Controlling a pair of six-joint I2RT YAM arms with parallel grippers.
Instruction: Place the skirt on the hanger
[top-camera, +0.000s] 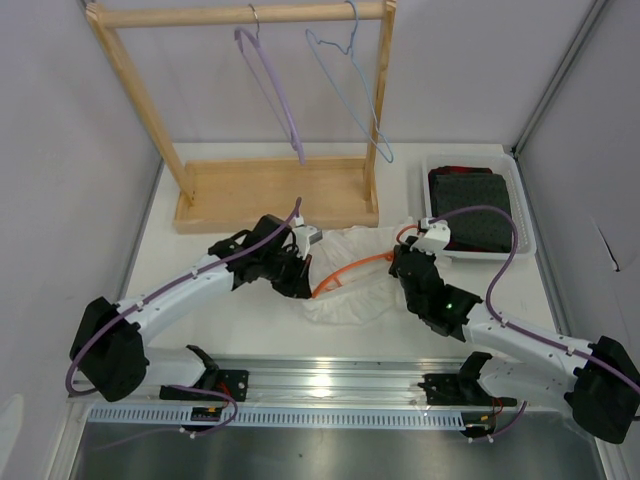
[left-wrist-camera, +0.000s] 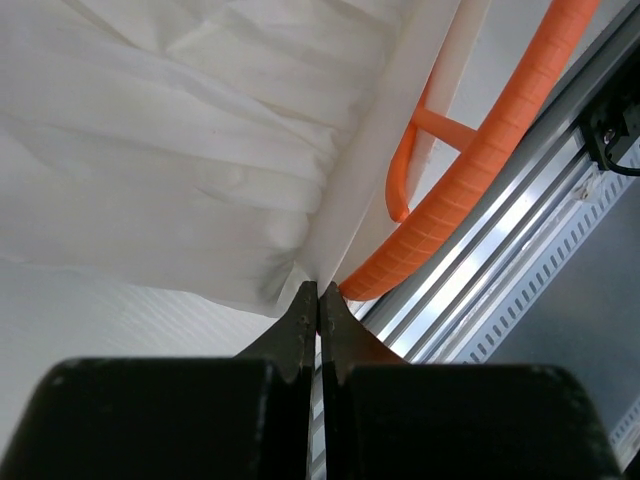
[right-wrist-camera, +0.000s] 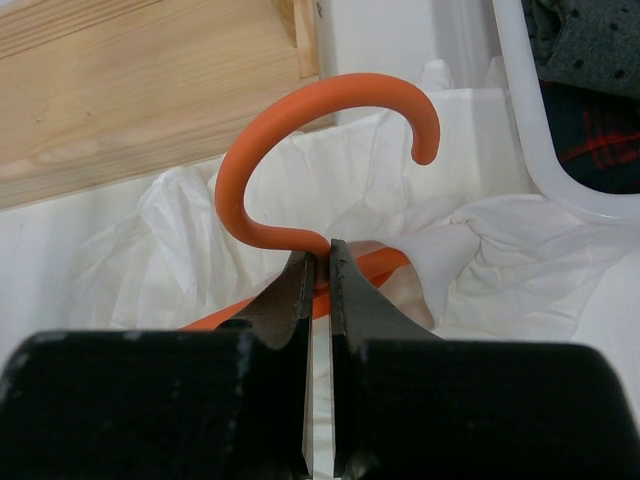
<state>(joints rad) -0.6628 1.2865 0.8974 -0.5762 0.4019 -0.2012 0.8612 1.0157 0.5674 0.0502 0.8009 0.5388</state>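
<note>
Table (top-camera: 190, 265) was white, w/ a wooden rack (top-camera: 270, 190) at the far side. A lilac hanger (top-camera: 275, 90) and a pale blue wire hanger (top-camera: 350, 90) hung from the rack's top bar. A white tray (top-camera: 470, 159) sat at far right, holding a dark folded cloth (top-camera: 470, 205).

The skirt (top-camera: 355, 290) lay crumpled on the table at centre, between the two arms, just in front of the rack base and left of the tray. The orange hanger (top-camera: 355, 268) lay across the skirt, partly under the fabric, hook end toward the right arm.

Right gripper (top-camera: 408, 262): jaws closed tight on the hanger at the base of the hook, which curved up over the fingertips in the wrist view (right-wrist-camera: 318, 250). Left gripper (top-camera: 300, 265): jaws pressed together, nipping the skirt's white edge band, w/ the hanger's ribbed orange arm touching the tips in the wrist view (left-wrist-camera: 318, 290).
</note>
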